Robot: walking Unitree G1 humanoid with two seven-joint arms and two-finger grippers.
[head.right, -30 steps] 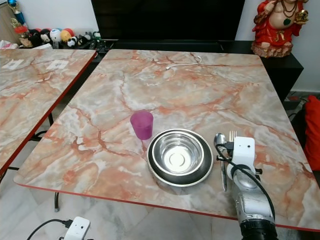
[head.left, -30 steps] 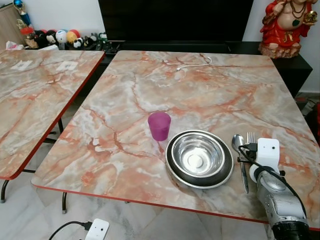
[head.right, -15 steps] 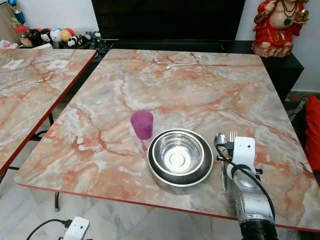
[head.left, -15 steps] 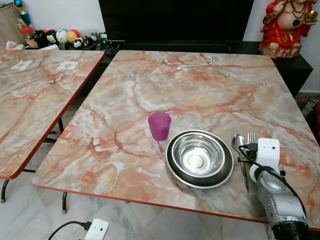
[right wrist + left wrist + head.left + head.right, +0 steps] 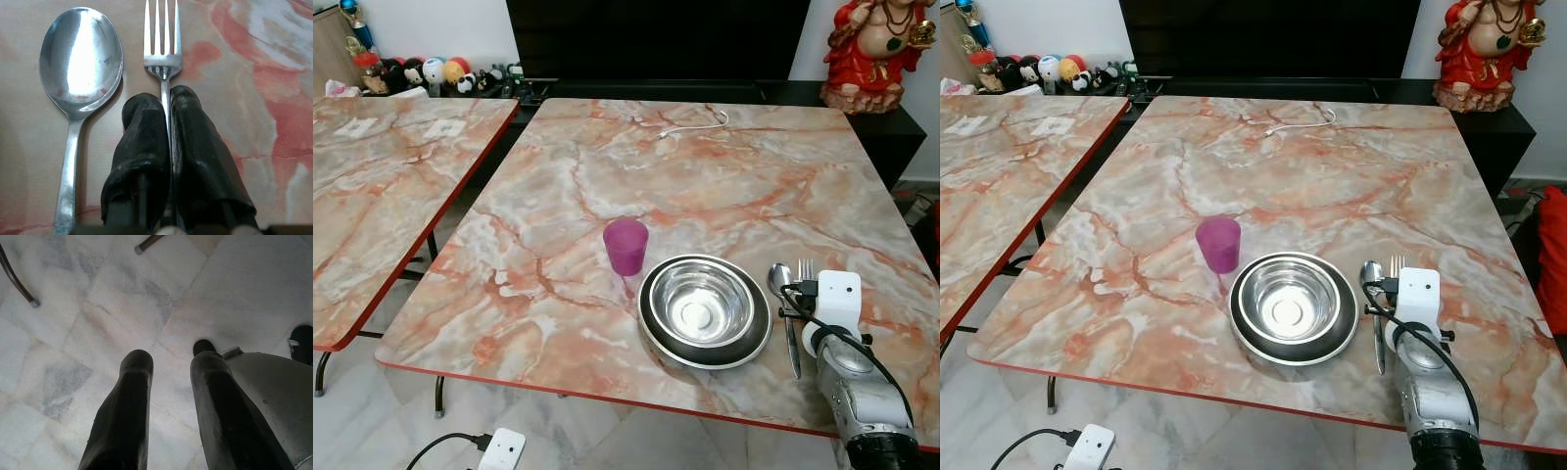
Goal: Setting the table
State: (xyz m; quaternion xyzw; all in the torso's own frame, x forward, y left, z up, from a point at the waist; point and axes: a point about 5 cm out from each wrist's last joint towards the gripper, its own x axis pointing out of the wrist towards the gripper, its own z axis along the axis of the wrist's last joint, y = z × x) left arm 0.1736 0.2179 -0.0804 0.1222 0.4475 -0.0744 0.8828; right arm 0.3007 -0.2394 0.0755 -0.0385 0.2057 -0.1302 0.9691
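Observation:
A steel bowl (image 5: 705, 310) sits on a dark plate near the front edge of the marble table (image 5: 724, 176). A purple cup (image 5: 626, 246) stands just to its left. Right of the bowl lie a spoon (image 5: 80, 58) and a fork (image 5: 162, 36) side by side. My right gripper (image 5: 166, 105) rests low on the table, shut on the fork's handle, with the tines pointing away from me. The right arm (image 5: 847, 362) reaches over the table's front right. My left gripper (image 5: 168, 364) hangs open over the floor.
A second marble table (image 5: 382, 176) stands to the left with a gap between the two. A white cable (image 5: 690, 124) lies at the far end of the near table. A red figurine (image 5: 876, 49) sits on a dark cabinet at the back right.

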